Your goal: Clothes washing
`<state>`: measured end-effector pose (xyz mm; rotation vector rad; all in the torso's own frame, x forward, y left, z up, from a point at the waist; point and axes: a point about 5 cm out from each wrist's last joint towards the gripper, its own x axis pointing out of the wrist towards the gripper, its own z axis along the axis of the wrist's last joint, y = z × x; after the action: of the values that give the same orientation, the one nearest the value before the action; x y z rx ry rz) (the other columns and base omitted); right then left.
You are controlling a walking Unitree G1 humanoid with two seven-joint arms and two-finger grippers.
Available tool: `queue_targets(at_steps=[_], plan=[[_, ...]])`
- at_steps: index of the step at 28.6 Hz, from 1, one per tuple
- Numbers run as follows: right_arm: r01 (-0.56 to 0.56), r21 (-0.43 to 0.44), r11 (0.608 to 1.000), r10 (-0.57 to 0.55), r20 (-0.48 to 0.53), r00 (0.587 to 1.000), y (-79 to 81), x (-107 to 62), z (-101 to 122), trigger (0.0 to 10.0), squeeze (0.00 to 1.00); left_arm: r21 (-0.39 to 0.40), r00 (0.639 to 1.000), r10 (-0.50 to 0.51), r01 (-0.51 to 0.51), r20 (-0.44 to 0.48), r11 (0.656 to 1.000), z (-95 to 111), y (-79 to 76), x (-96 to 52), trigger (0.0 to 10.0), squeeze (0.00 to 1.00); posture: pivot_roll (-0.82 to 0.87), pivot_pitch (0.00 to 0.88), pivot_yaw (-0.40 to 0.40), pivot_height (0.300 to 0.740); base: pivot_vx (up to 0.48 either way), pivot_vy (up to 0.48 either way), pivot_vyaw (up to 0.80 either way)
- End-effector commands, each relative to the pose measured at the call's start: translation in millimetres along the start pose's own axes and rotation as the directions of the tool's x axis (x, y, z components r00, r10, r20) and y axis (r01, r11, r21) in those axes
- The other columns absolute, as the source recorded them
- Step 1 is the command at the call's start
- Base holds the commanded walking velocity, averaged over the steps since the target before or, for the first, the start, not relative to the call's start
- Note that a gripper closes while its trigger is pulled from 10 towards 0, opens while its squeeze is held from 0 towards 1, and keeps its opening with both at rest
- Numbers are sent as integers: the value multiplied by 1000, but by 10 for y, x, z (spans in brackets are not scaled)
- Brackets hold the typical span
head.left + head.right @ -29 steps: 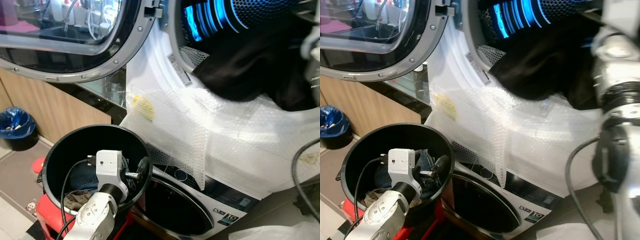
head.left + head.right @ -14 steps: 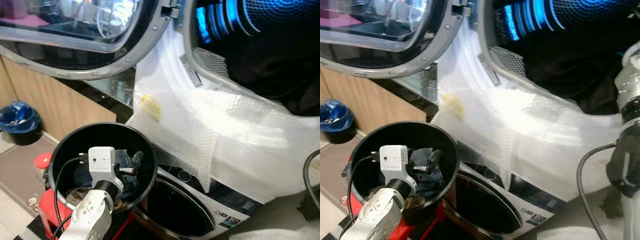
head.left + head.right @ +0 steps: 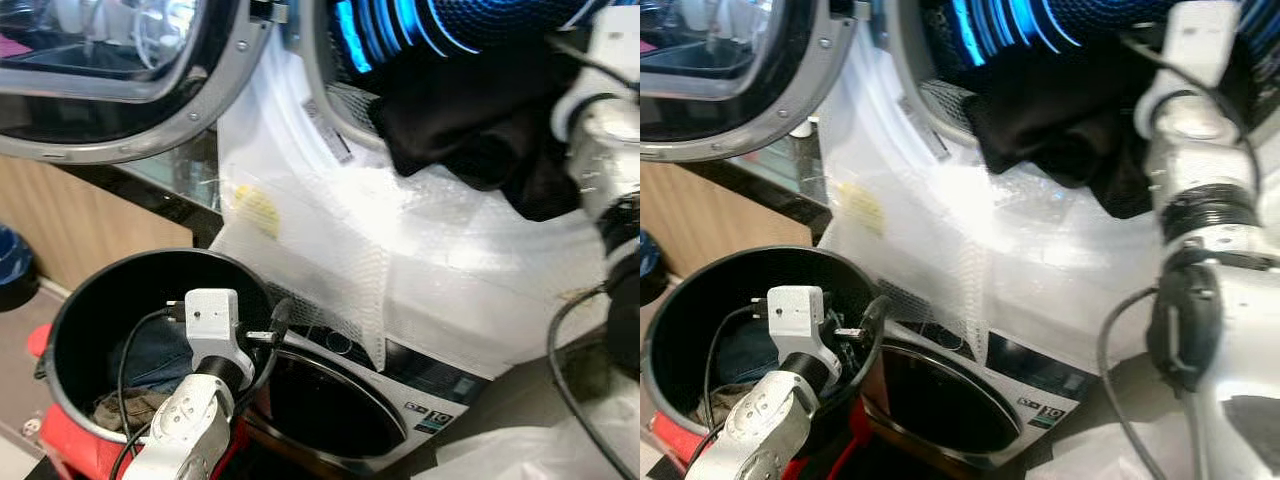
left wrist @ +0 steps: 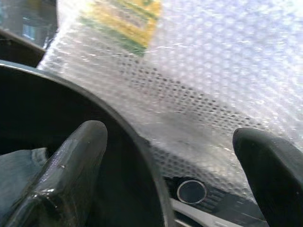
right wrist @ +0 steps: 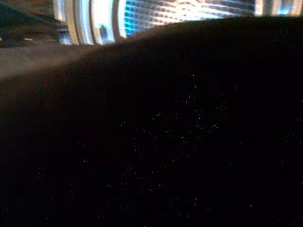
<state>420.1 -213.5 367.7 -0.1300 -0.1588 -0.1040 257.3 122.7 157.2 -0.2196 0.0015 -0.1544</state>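
Note:
A black garment (image 3: pixel 465 125) hangs out over the lower lip of the upper machine's blue-lit drum (image 3: pixel 480 20). My right arm (image 3: pixel 1195 150) reaches up into the drum mouth against that garment, and its fingers are hidden; the right wrist view is dark black cloth (image 5: pixel 156 142) under the lit drum wall. At lower left stands a black bucket (image 3: pixel 60 320) holding blue jeans (image 3: pixel 150 355) and a brownish cloth (image 3: pixel 120 405). My left gripper (image 4: pixel 170 161) is open, its fingers (image 4: pixel 71 161) straddling the bucket's rim on the machine side, holding nothing.
The round drum door (image 3: pixel 100 90) stands open to the upper left. Bubble wrap (image 3: pixel 330 240) drapes over the machine front above a lower machine's dark door (image 3: pixel 330 400). The bucket rests on a red stool (image 3: pixel 70 455). A white plastic bag (image 3: pixel 520 455) lies at lower right.
The camera has swung right. My right arm has come down a little at the drum mouth, and the black garment hangs further over the lip than half a second ago. The left gripper stays at the bucket rim.

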Motion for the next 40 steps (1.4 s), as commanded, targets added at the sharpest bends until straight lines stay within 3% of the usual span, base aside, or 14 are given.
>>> queue_targets(at_steps=[1, 2, 5, 8, 9, 14, 17, 19, 24, 31, 40], plan=[[-97, 33, 995, 99, -64, 993, 196, 4, -171, 10000, 0, 19, 1000, -11, 12, -7, 1000, -23, -44, 34, 10000, 0, 80, 96, -203, 740, 0, 0, 0], [-106, 42, 993, 109, -64, 992, 221, 4, -174, 10000, 0, 32, 1000, -6, 6, -3, 999, -18, -36, 39, 10000, 0, 80, 96, -203, 740, 0, 0, 0], [-130, 94, 987, 135, -50, 990, 298, 6, -178, 10000, 0, 194, 998, 41, -51, 52, 980, 56, 31, 74, 10000, 0, 81, 85, -208, 740, 0, 0, 0], [-126, 207, 970, 137, -37, 990, 325, 5, -208, 10000, 0, 261, 983, 105, -142, 150, 955, 233, 107, 99, 10000, 0, 99, 75, -206, 740, 0, 0, 0], [-123, 288, 950, 136, -27, 990, 339, 3, -233, 10000, 0, 319, 976, 109, -166, 189, 933, 314, 127, 98, 10000, 0, 104, 66, -199, 740, 0, 0, 0], [-135, 403, 905, 153, -14, 988, 430, -1, -278, 10000, 0, 400, 965, 92, -188, 246, 897, 457, 165, 85, 10000, 0, 114, 50, -168, 740, 0, 0, 0], [-151, 455, 877, 156, 28, 987, 455, 2, -214, 10000, 0, 410, 956, 81, -197, 283, 891, 540, 159, 72, 10000, 0, 124, 48, -151, 740, 0, 0, 0], [-131, 514, 848, 137, 27, 990, 447, 4, -210, 10000, 0, 469, 956, 78, -209, 283, 858, 554, 168, 65, 10000, 0, 135, 48, -134, 740, 0, 0, 0], [-127, 546, 828, 130, 34, 991, 480, 4, -210, 10000, 0, 453, 961, 106, -215, 254, 865, 499, 243, 2, 10000, 0, 145, 57, -100, 740, 0, 0, 0], [-132, 521, 843, 148, 10, 989, 536, -5, -301, 10000, 0, 500, 948, 202, -302, 244, 812, 467, 444, -108, 10000, 0, 149, 65, -92, 740, 0, 0, 0], [-145, 512, 847, 171, -4, 985, 631, -15, -349, 10000, 0, 507, 939, 229, -333, 258, 795, 515, 519, -108, 10000, 0, 163, 58, -79, 740, 145, 0, 0]])
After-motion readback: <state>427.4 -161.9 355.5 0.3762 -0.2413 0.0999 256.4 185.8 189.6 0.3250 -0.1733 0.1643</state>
